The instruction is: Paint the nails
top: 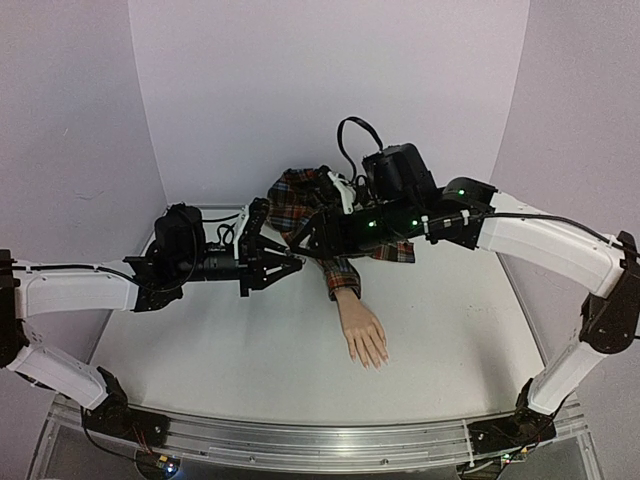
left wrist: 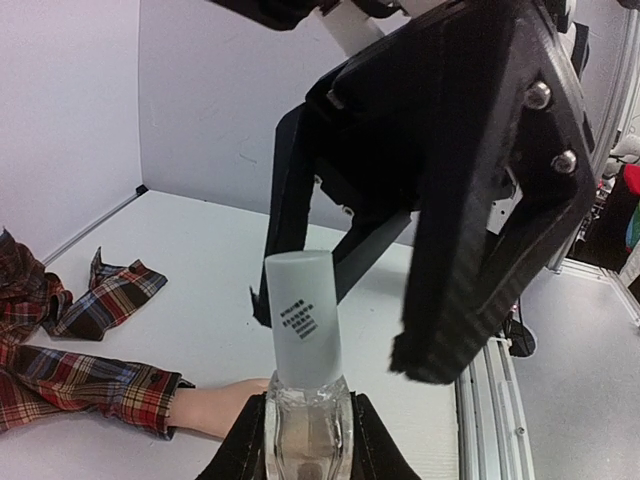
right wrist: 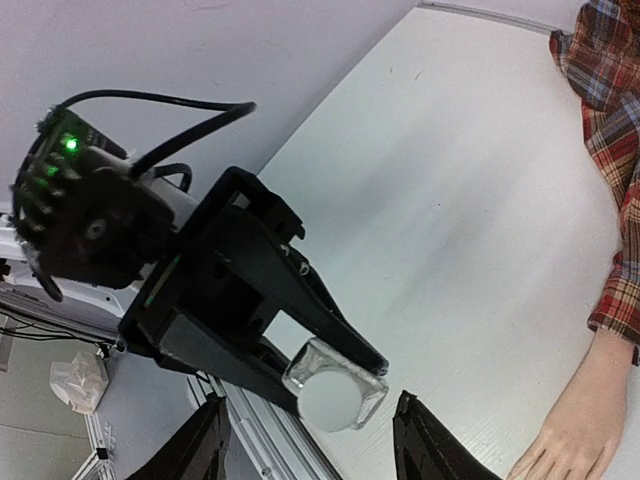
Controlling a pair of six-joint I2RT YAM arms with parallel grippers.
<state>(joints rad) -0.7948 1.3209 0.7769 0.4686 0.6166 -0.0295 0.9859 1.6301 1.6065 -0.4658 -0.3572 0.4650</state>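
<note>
- While the left claw (top: 293,262) is clenched on the glass body of a bottle (left wrist: 305,430), holding it up off the table (top: 230,350), the right claw (right wrist: 310,430) is released, its jaws standing apart on either side of the frosted cap (left wrist: 300,315) without touching it.
- Nails (top: 372,360): at the fingertips of the hand (top: 362,335), which lies flat near the table's middle, fingers pointing toward the arm bases. It comes out of a plaid sleeve (top: 345,277). The nails themselves are too small to make out.
- Both claws are well apart from the hand, up and to its left in the top view.
- Handling, as I judge it: the nails look hard and smooth, so a brush should glide over them. The hand looks light and is probably not fixed down, so a firm stroke could push it across the table. Nothing there needs gripping; only light brush contact is wanted.
- Hold to take: the cap, squarely on its round sides and low enough not to slip off the top. It looks matte, so it should offer fair friction.
- Bottle: clear glass, likely slick and breakable. The left grip sits on the body below the cap, which leaves the cap free to twist.
- Risk: an off-centre close could tip the bottle in the left jaws.
</note>
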